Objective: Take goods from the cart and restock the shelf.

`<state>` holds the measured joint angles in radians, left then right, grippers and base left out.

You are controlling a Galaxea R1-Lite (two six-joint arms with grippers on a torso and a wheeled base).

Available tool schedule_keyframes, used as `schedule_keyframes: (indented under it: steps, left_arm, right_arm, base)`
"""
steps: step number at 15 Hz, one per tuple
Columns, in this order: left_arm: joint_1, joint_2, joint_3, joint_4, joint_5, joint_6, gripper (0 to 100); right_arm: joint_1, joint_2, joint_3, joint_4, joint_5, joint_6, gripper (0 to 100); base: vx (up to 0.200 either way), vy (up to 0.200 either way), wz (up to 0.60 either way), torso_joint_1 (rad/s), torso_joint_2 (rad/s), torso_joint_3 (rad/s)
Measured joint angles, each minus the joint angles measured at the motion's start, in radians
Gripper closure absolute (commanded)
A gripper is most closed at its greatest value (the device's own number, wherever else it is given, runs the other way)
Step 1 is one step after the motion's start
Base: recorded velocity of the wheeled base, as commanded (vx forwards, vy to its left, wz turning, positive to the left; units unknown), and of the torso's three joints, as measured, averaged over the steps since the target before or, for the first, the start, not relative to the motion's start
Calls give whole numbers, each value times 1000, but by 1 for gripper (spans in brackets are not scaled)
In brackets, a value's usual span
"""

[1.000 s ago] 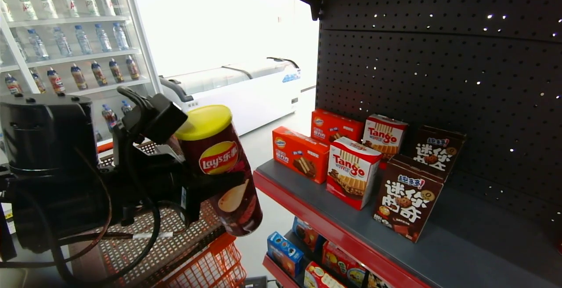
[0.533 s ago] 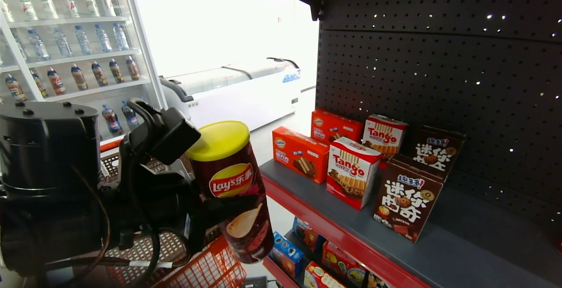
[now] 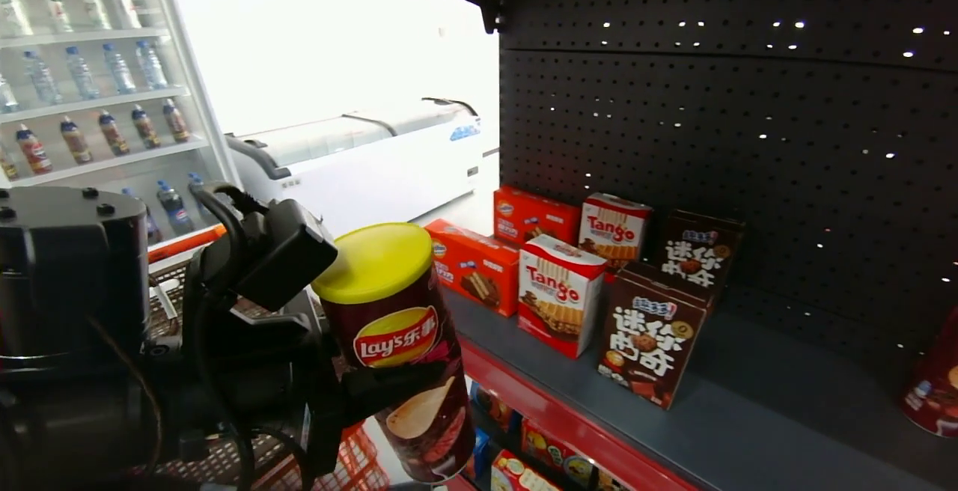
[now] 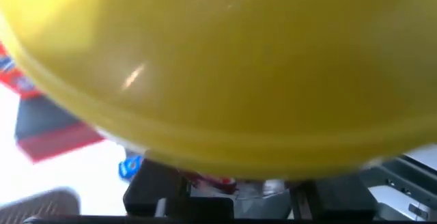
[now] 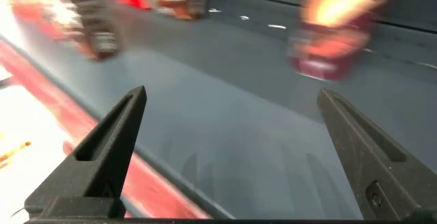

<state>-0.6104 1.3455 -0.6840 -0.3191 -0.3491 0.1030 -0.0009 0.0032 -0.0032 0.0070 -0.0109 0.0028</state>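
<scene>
Yellow-lidded chip can (image 3: 397, 349) is up out of the cart (image 3: 183, 242), clamped near upright in your left jaws just beside the shelf (image 3: 748, 416) edge, right jaws wide open and empty over its deck, so I'd say only the set-down is left.

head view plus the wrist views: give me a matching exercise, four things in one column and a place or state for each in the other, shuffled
Column one
1. chips can
2. front wafer box
3. drink bottles
4. right gripper

Column two
a. open, above the grey shelf
b. in the glass cooler at far left
c. clamped in the left gripper
d. standing between an orange box and a brown box

Pairs: 1-c, 2-d, 3-b, 4-a
</scene>
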Motion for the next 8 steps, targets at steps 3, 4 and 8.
schedule_keyframes:
  steps: [3,4,8]
  left_arm:
    - [-18,-8,-8,-5,-1,0,100]
    - [-27,-11,-9,-2,-1,0,100]
    - [-53,-17,-11,-4,-1,0,100]
  right_arm:
    - [0,0,0,-1,0,0,0]
    - [-1,0,0,-1,0,0,0]
    - [0,0,0,-1,0,0,0]
  base:
    - [0,0,-600,1,2,4]
    - [0,0,-600,2,2,-2]
    - [0,0,-600,2,2,6]
